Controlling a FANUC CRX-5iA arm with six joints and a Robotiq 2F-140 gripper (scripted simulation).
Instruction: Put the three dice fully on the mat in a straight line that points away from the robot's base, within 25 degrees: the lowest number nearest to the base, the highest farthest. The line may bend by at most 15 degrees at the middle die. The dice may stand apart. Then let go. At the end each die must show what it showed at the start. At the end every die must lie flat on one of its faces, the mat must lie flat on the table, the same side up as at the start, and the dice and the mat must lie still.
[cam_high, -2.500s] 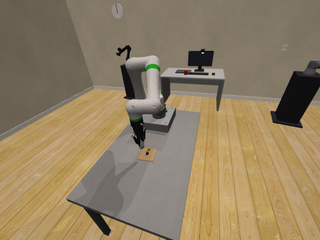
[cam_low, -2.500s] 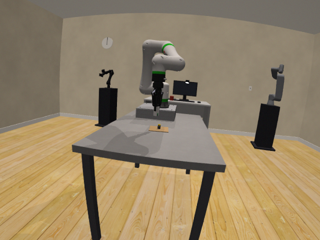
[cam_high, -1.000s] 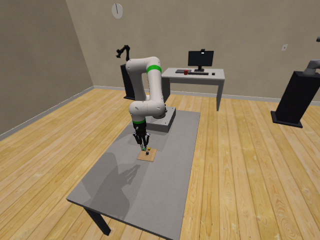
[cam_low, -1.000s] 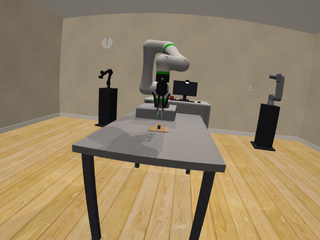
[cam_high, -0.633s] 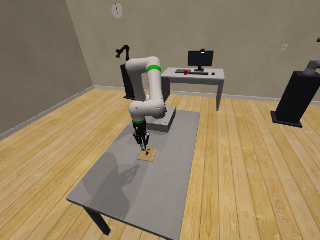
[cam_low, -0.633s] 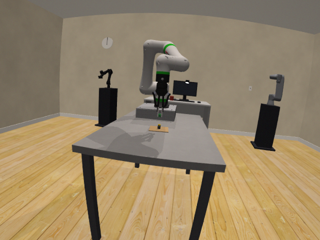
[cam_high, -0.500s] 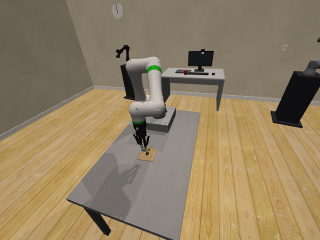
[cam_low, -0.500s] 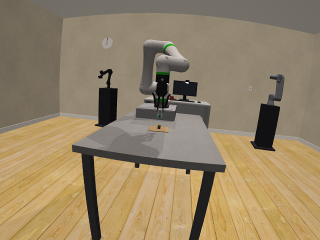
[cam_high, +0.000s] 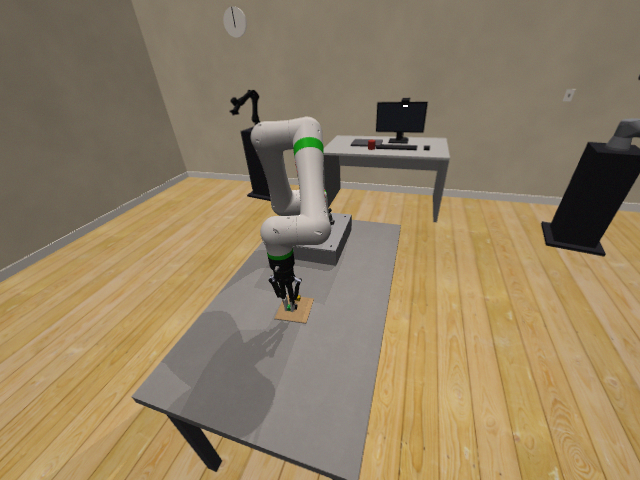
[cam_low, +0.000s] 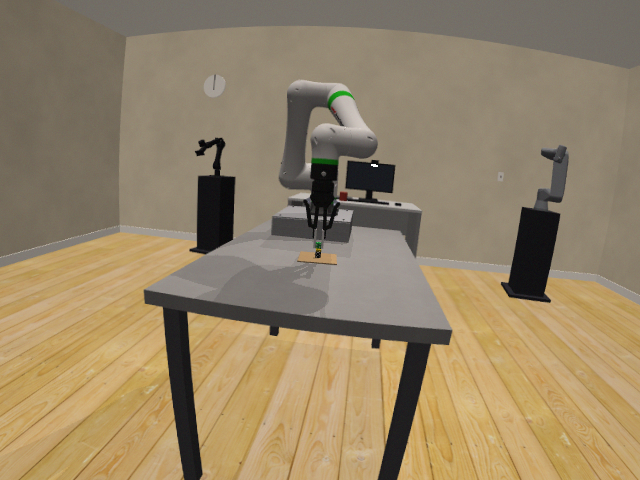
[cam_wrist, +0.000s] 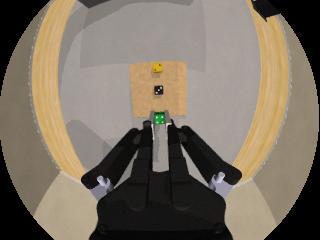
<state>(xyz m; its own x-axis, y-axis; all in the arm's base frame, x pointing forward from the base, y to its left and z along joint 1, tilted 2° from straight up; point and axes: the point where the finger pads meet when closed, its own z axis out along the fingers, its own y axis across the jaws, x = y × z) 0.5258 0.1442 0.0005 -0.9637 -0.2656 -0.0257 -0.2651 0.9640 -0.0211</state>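
Note:
The tan mat lies on the grey table in front of the robot's base. A yellow die (cam_wrist: 158, 67) sits on the mat's end nearest the base, and a black die (cam_wrist: 159, 90) sits near the mat's middle. My gripper (cam_wrist: 159, 116) is shut on a green die (cam_wrist: 159, 119) and holds it a little above the mat's end farthest from the base. In the wrist view the three dice lie roughly in one line. The exterior view shows the gripper (cam_low: 318, 240) pointing straight down, with the green die (cam_low: 318, 243) higher than the black die (cam_low: 317, 253). The dice's numbers are too small to read in the top and exterior views.
The robot's grey base block (cam_high: 325, 240) stands at the table's far end, behind the mat (cam_high: 294, 310). A desk with a monitor (cam_high: 392, 149) and black pedestals (cam_high: 589, 198) stand on the floor away from the table.

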